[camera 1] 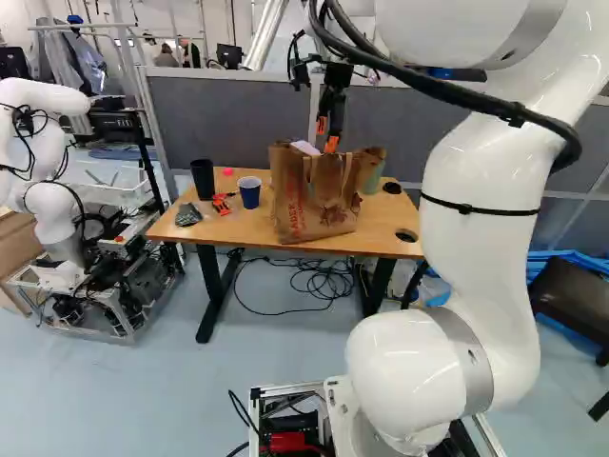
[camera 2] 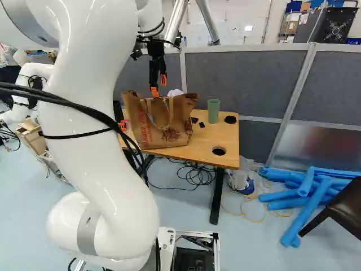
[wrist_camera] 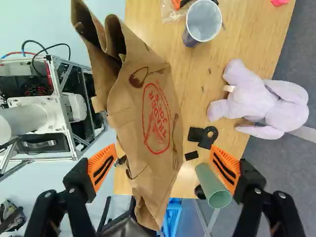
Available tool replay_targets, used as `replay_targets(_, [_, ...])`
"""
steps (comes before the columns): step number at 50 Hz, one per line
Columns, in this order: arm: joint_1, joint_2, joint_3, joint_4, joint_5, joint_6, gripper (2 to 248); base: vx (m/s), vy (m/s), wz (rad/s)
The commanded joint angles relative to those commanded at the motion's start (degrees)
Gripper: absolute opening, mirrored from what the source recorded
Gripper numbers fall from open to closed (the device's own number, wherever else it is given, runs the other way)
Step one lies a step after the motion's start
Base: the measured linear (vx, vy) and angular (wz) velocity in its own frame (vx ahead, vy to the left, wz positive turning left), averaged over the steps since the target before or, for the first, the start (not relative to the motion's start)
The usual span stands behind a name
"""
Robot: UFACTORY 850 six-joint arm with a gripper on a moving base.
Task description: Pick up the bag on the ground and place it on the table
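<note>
Gripper [wrist_camera: 164, 149] with two orange-padded fingers stands wide open above brown paper bag [wrist_camera: 153, 116], holding nothing. Bag stands on light wooden table [camera 1: 385, 221], close to near edge, so placing looks done; retreat seems due. Watch handles: if one catches on finger as you lift, you could tip bag or drag it over near edge. Swing low to right, you risk green cup [camera 2: 213, 111]; to left, blue cup [camera 1: 249, 192]; to far side, lilac plush toy [wrist_camera: 269, 103].
</note>
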Motion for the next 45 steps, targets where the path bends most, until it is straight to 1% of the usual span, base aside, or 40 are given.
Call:
replay_targets(16, [0.0, 0.0, 0.0, 0.0, 0.0, 0.0, 247, -0.054, -0.001, 0.003])
replay_targets(45, [0.0, 0.0, 0.0, 0.0, 0.0, 0.0, 247, -0.083, -0.001, 0.005])
